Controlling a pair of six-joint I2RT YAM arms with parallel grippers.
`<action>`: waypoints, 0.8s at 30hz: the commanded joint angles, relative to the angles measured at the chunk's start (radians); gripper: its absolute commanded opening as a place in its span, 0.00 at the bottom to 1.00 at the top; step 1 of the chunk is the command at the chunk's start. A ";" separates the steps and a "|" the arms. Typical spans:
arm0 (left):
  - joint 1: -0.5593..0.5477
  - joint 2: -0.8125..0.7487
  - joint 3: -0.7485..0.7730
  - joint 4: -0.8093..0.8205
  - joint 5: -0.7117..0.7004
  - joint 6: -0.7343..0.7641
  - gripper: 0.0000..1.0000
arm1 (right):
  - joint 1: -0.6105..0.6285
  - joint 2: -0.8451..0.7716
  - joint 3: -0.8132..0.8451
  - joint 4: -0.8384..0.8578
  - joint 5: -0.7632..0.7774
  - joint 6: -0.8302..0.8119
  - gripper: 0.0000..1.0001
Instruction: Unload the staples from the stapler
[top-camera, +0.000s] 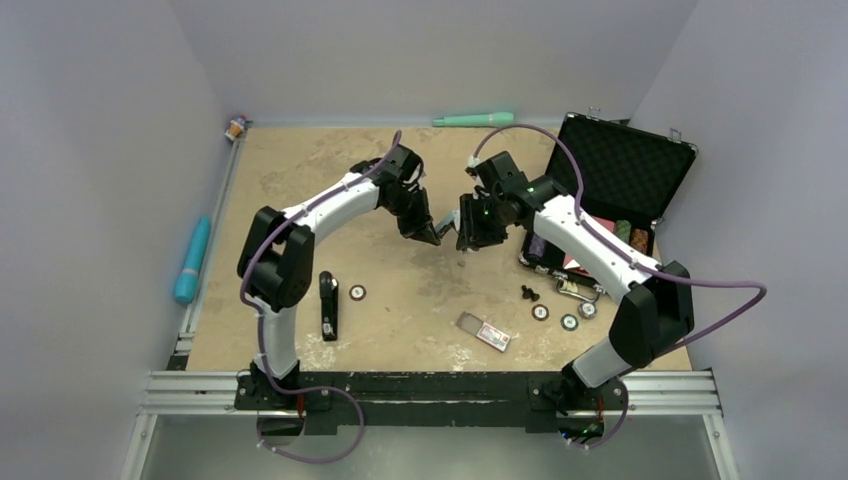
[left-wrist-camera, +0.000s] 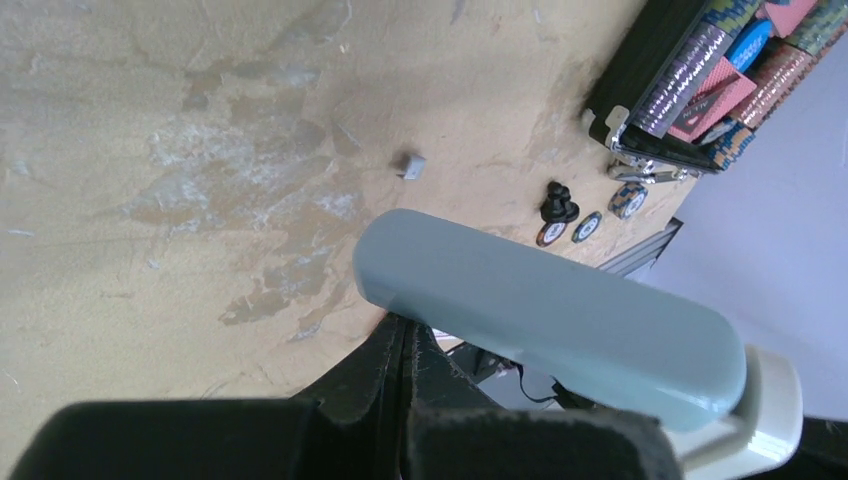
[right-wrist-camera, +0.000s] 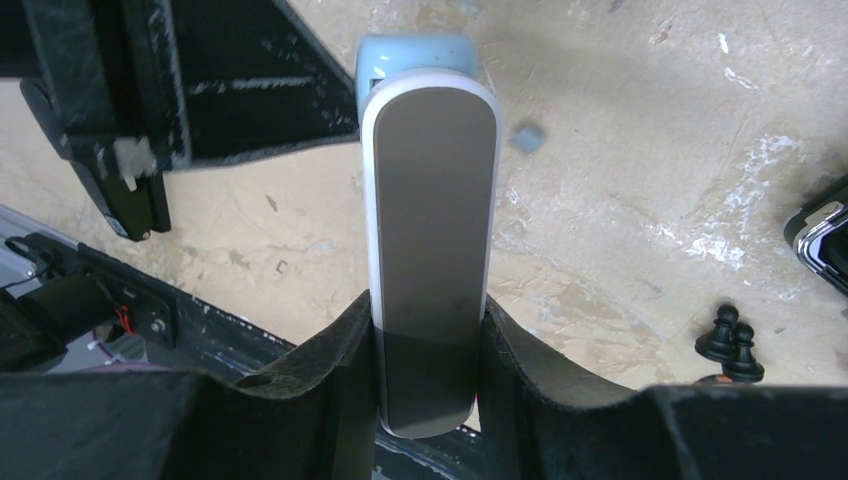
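Right gripper (right-wrist-camera: 425, 312) fingers sit nearest the lens, set narrow and clamped on the sides of the stapler (right-wrist-camera: 428, 200), which is held aloft over the table (left-wrist-camera: 150, 250). Underside of the base faces the right wrist camera. Long axis runs roughly level from the right gripper across to the left gripper (left-wrist-camera: 405, 330), and the free end points at the left arm. Left fingers are pressed together at that end, under the blue-grey top, with nothing visible between them.

Small grey bit (left-wrist-camera: 410, 165) lies on the table just beyond, apart from the stapler. Probably staples, but too small to be sure.

Step in hand, as judged: emptying the magazine. Next move calls for the left fingers to part and catch whatever is inside, with the right grip steady.
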 joint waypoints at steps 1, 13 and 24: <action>0.016 0.041 0.065 0.017 -0.049 0.042 0.00 | 0.031 -0.070 -0.009 0.003 -0.112 -0.026 0.00; 0.044 -0.083 -0.032 -0.051 -0.088 0.181 0.22 | 0.030 -0.118 -0.007 -0.005 -0.039 0.006 0.00; 0.130 -0.359 -0.278 -0.004 0.055 0.294 0.60 | 0.030 -0.162 -0.006 0.035 -0.088 0.016 0.00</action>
